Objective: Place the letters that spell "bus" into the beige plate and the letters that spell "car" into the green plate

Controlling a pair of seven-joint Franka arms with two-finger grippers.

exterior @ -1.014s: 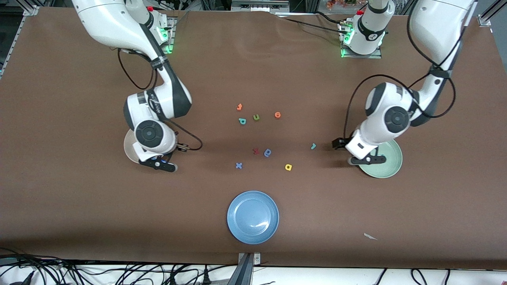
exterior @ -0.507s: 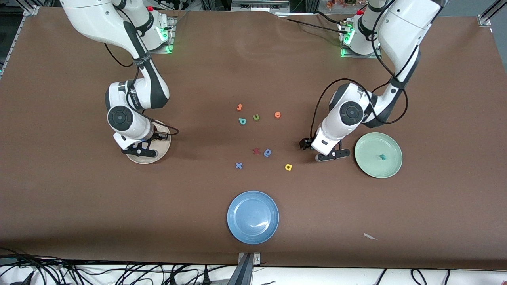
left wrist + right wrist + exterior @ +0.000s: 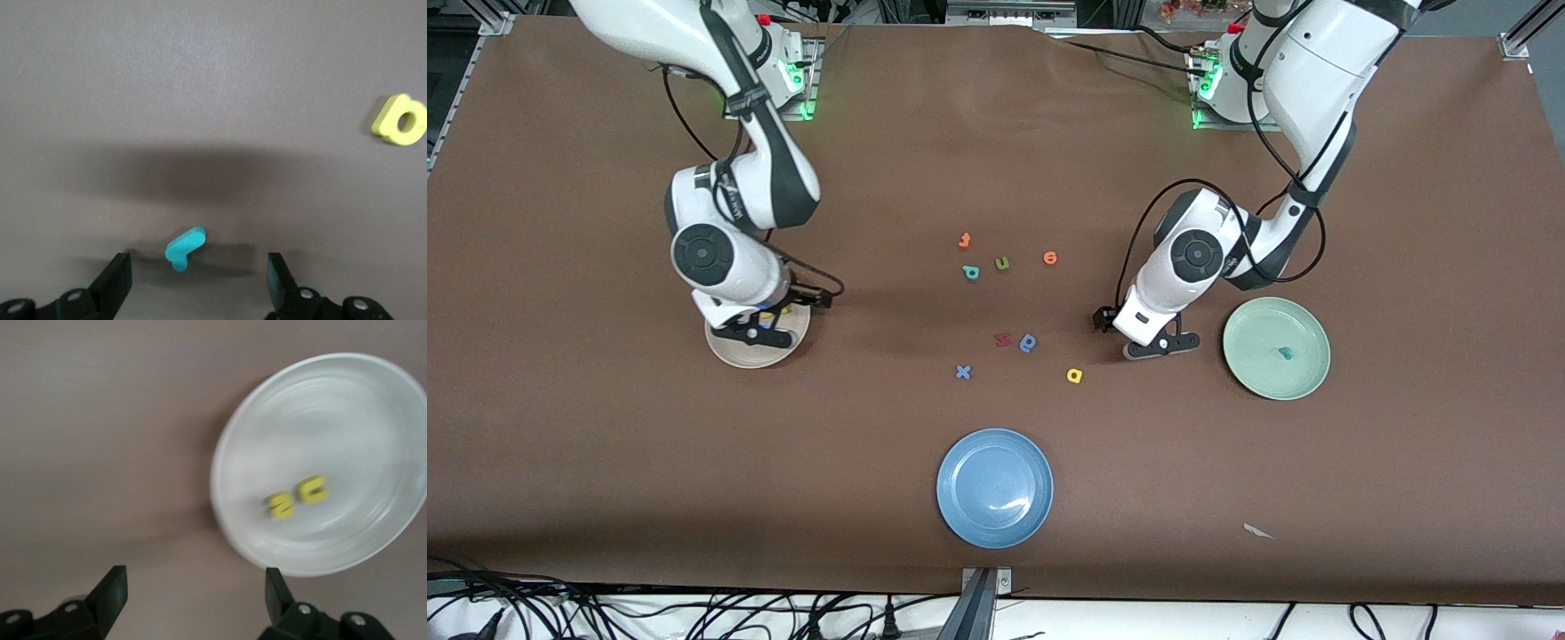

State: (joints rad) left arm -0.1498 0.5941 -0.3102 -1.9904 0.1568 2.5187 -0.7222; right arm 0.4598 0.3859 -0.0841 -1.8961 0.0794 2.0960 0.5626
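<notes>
Your left gripper hangs low over bare table, jaws spread wide and gripping nothing. The thin teal r lies flat on the table between the two fingers, touching neither. In the front view the gripper hides it.

Your right gripper is also wide open and empty. In the front view it sits over the beige plate.

Containers:
- The beige plate holds a yellow s and a yellow u, side by side near its middle.
- The green plate, at the left arm's end of the table, holds only the teal c.
- The blue plate, lower centre of the front view, holds nothing.

Still on the table:
- The teal b is in the centre cluster, beside an olive u.
- The yellow a lies lower in the frame, between the cluster and the left gripper.
- Two orange letters, a dark red letter, a blue looped letter and a blue x fill out the middle.
- A paper scrap lies low in the frame.

Open brown table separates the cluster from both outer plates, and each plate sits well in from the table edges.

Both arms fold down from their bases at the top of the frame, wrists pointing at the table.
</notes>
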